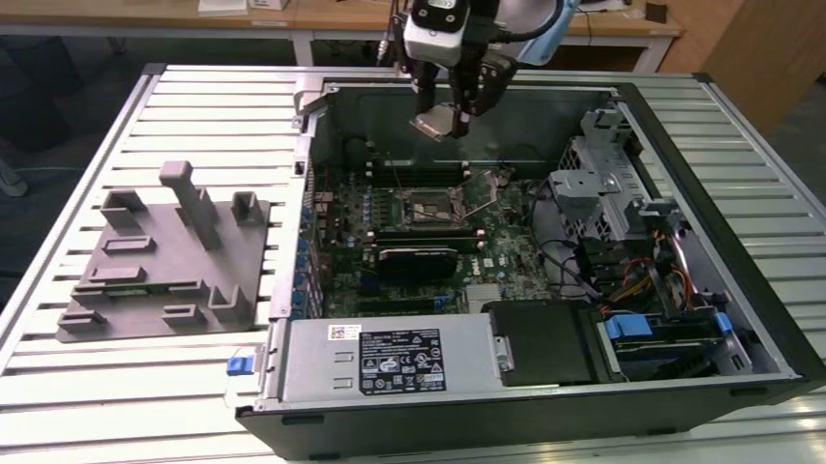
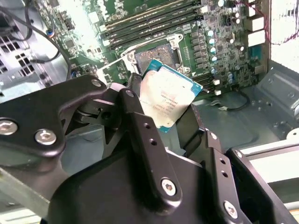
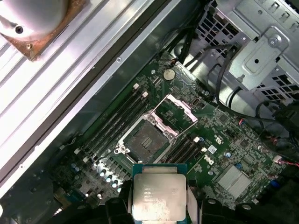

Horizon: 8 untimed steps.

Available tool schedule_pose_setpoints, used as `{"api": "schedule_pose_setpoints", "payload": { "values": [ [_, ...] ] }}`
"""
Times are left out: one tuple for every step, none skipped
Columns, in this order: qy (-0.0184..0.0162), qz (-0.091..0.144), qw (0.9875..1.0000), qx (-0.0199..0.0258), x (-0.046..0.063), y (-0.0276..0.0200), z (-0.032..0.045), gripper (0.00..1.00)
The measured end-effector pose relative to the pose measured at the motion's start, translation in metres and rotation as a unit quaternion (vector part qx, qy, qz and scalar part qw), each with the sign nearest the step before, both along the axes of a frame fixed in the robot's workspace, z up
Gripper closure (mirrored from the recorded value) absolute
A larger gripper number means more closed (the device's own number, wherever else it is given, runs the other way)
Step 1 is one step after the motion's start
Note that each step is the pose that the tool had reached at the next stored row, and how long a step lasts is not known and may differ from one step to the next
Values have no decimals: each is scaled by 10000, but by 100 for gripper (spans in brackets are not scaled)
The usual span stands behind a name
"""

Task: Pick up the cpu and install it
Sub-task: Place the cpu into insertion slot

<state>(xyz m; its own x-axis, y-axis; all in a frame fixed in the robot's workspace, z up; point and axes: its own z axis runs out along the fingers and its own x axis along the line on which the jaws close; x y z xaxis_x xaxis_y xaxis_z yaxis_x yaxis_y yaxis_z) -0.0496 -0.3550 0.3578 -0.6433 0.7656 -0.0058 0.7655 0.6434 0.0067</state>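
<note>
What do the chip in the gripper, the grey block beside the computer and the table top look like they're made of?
The cpu: silvery metal lid with a dull brushed sheen, on a thin teal board, probably laminate. The grey block: uniform matte grey, no glints, so likely moulded or printed plastic. The table: pale ribbed slats with a soft sheen, probably aluminium.

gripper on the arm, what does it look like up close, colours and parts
The gripper has matte black linked fingers with rounded joints, fastened by silver screws. In the exterior view its body is a pale silver-white block with a dark panel.
</note>
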Motion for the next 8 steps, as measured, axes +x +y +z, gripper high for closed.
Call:
{"api": "schedule_pose_setpoints", "payload": {
  "values": [
    [-2, -64, 10000, 0, 0, 1, -2, 46],
    [-4, -127, 9999, 0, 0, 1, -4, 46],
    [-5, -188, 9998, 0, 0, 3, -5, 46],
    [-6, -247, 9997, 0, 0, 3, -7, 46],
    [-6, -313, 9995, -1, 0, 4, -8, 46],
    [-7, -374, 9993, 0, 0, 5, -9, 46],
    [-7, -436, 9990, -1, 0, 5, -11, 46],
    [-7, -504, 9987, -1, 0, 6, -13, 46]
  ]
}}
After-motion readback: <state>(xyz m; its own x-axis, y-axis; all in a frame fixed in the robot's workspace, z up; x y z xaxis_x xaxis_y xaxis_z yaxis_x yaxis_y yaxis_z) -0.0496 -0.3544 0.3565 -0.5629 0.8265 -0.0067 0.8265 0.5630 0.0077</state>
